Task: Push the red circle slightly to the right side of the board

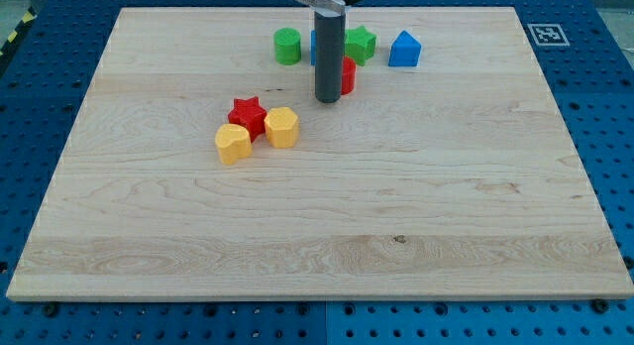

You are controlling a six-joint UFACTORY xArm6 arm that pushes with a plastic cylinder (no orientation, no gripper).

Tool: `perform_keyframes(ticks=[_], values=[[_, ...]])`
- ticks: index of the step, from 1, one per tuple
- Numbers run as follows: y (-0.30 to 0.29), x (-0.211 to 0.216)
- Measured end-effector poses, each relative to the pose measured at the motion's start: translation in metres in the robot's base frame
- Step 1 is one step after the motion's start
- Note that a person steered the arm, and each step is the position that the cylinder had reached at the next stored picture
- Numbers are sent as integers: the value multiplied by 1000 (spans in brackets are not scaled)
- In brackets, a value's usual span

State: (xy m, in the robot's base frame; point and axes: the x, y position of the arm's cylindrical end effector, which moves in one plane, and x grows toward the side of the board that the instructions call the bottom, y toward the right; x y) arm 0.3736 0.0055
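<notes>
The red circle sits near the view's top centre, mostly hidden behind my rod. My tip rests on the board just left of and touching or nearly touching the red circle. A green star stands just above the red circle. A blue block peeks out behind the rod on its left; its shape is hidden.
A green cylinder and a blue house-shaped block flank the top group. A red star, a yellow heart and a yellow hexagon cluster left of centre. The wooden board lies on a blue pegboard table.
</notes>
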Motion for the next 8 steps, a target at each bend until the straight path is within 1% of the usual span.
perform_keyframes(ticks=[1,2,4,6,8], values=[[-26,-9],[-32,-17],[-29,-22],[-29,-38],[-16,-37]])
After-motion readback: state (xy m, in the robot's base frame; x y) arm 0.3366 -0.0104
